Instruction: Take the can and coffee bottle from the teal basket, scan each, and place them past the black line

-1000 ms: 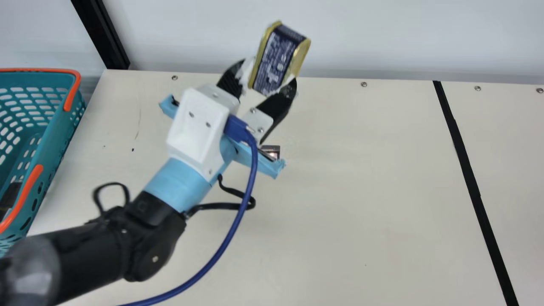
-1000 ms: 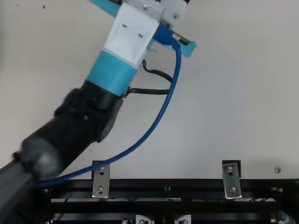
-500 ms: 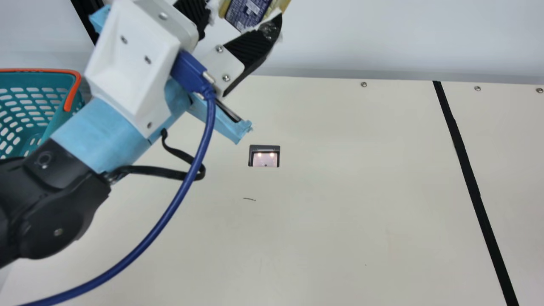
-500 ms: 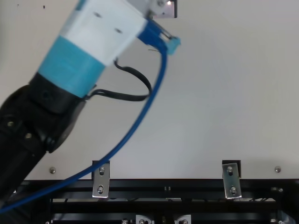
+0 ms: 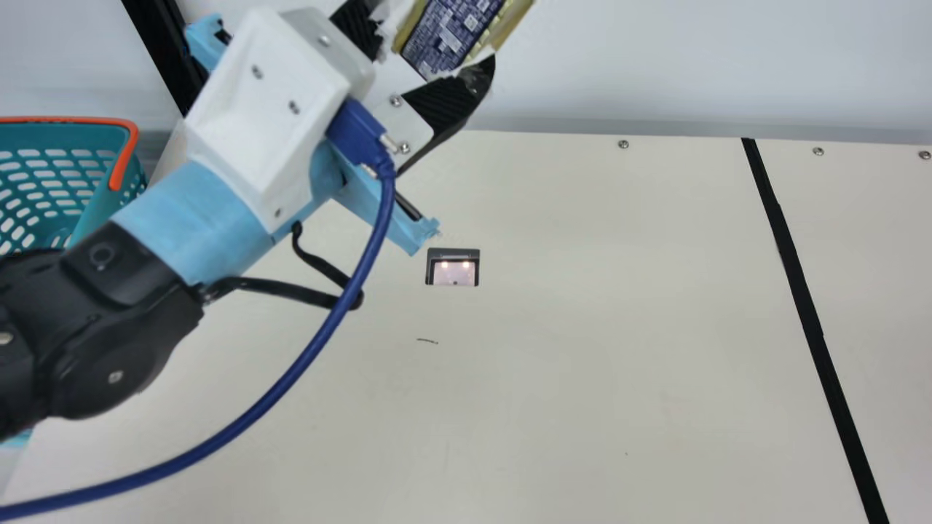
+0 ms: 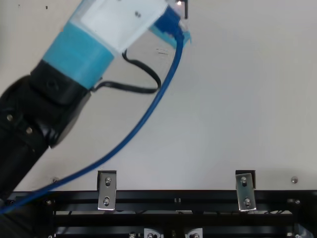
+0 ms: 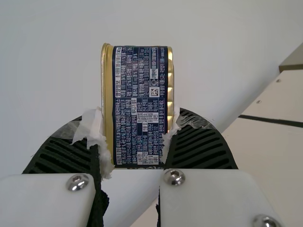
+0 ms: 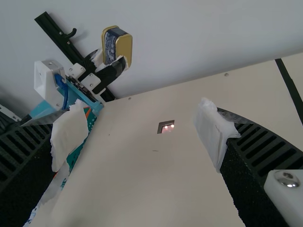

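One container: teal basket (image 5: 91,195), off to the left of the scanner window (image 5: 453,267), orange trim on its rim. Part of its inside is hidden behind the left arm (image 5: 138,320), so can't tell the full contents.

One can (image 5: 451,33), navy label, gold ends. It's out of the basket, up in the air beyond the window and tilted. Left pincer (image 5: 440,38) is clamped on it, a ribbed finger on each side, white padding at the contact.

Right pincer (image 8: 137,132): fingers well apart, white padding on both tips.

Counts, all relative to the window:
- 1 window, set in the worktop (image 5: 582,364), two bright spots in it.
- 1 black line (image 5: 804,306), well to the right, running from the far edge towards the robot.
- 3 screws (image 5: 623,145) in the main view, past the window near the far edge: one this side of the line, two past it.
- 2 metal brackets (image 6: 107,191) in the top view, robot side, one left of the window, one right.
- 1 blue cable (image 5: 306,356), curving down on the robot side.
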`<action>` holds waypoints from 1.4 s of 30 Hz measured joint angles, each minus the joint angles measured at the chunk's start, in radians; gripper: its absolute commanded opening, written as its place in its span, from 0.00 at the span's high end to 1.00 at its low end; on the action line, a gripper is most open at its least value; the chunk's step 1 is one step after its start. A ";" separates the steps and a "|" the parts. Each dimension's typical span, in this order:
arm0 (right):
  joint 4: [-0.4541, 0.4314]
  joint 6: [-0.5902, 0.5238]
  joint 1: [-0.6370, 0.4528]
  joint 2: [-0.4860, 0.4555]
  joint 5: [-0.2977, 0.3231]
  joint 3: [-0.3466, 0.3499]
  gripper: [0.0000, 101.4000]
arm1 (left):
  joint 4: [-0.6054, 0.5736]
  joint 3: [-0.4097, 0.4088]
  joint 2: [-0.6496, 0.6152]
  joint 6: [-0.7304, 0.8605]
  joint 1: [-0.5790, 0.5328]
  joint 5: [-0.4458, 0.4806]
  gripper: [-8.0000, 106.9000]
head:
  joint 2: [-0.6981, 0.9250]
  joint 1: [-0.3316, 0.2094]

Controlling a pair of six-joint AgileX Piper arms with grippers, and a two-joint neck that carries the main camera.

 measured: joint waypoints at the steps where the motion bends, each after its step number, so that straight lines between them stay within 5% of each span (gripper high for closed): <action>1: 0.000 0.000 0.000 0.000 0.000 0.000 0.00 | 0.012 -0.017 0.005 0.000 0.006 0.024 0.84 | 0.000 0.000; 10: 0.000 0.000 0.000 0.000 0.000 0.000 0.00 | 0.227 -0.247 0.059 -0.106 -0.003 0.360 0.84 | 0.000 0.000; 16: 0.000 0.000 0.000 0.000 0.000 0.000 0.00 | 0.284 -0.318 0.053 -0.071 -0.069 0.566 0.84 | 0.000 0.000; 25: 0.000 0.000 0.000 0.000 0.000 0.000 0.00 | -0.026 -0.417 0.018 0.341 -0.004 0.841 0.84 | 0.000 0.000; 34: 0.000 0.000 0.000 0.000 0.000 0.000 0.00 | -0.413 -0.551 0.051 0.849 0.204 1.189 0.84 | 0.000 0.000; 42: 0.000 0.000 0.000 0.000 0.000 0.000 0.00 | -0.502 -0.504 0.086 1.110 0.281 1.419 0.84 | 0.000 0.000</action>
